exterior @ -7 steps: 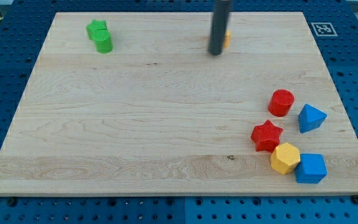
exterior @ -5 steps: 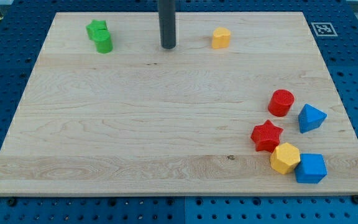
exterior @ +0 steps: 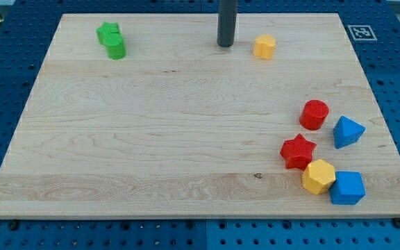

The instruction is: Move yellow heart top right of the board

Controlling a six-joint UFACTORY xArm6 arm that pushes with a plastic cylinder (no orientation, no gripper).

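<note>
The yellow heart (exterior: 264, 46) lies near the board's top edge, right of centre. My tip (exterior: 225, 44) stands on the board just to the heart's left, a small gap apart from it. The dark rod rises from it out of the view's top.
Two green blocks (exterior: 111, 39) touch at the top left. At the lower right sit a red cylinder (exterior: 314, 114), a blue triangular block (exterior: 347, 132), a red star (exterior: 298, 151), a yellow hexagon (exterior: 319, 176) and a blue cube (exterior: 346, 187). A marker tag (exterior: 360, 32) lies at the top right corner.
My tip swung left away from the heart, then came back right toward it. The yellow heart now lies a little further right than before.
</note>
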